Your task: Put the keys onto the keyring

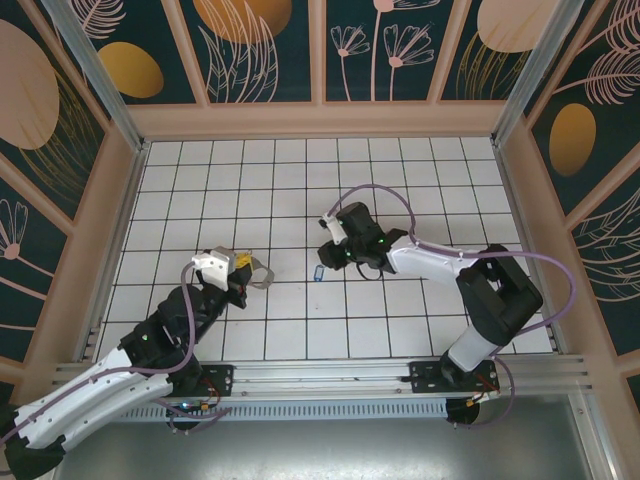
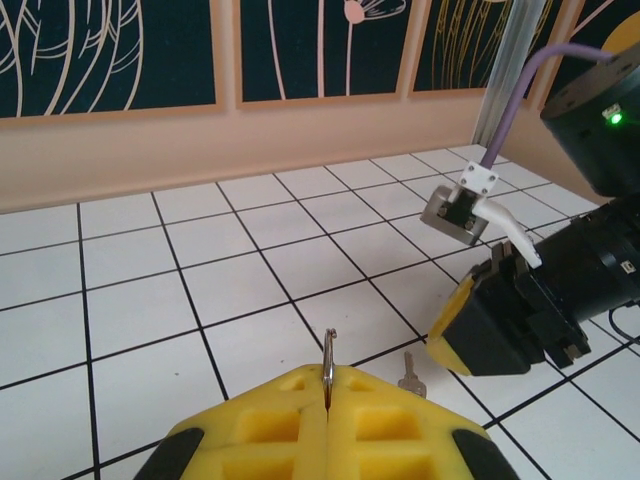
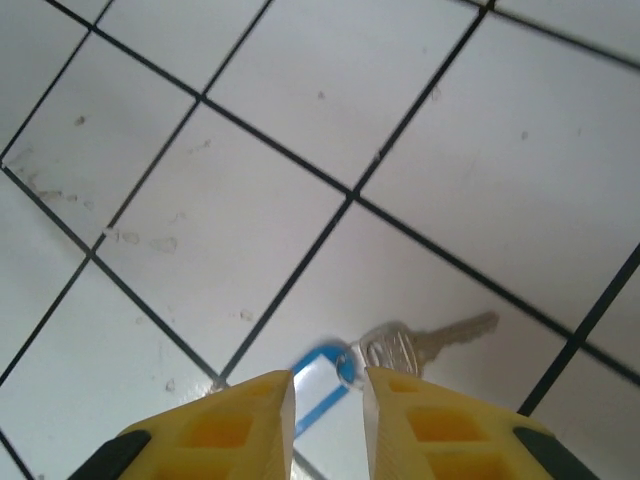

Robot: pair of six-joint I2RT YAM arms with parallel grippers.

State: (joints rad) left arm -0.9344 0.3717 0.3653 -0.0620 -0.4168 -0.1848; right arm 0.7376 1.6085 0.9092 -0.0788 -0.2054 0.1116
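The left gripper (image 2: 328, 390) clamped the keyring (image 2: 330, 350), bottom centre. The key (image 3: 405, 348) lay flat at lower centre, blade pointing right, its blue tag between the narrowly parted jaws of the right gripper (image 3: 329, 392), the nearer arm, gripping nothing yet.

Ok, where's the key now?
Top view: the key lies on the tiles mid-table, just left of the right gripper, its blue tag beside the parted fingertips.

floor (image 1: 300, 190): white tiles, dark grout lines | walls (image 1: 270, 50): dark teal panels, peach leaf and flower prints, beige framing | corners: aluminium posts (image 1: 100, 72) | light: even, bright
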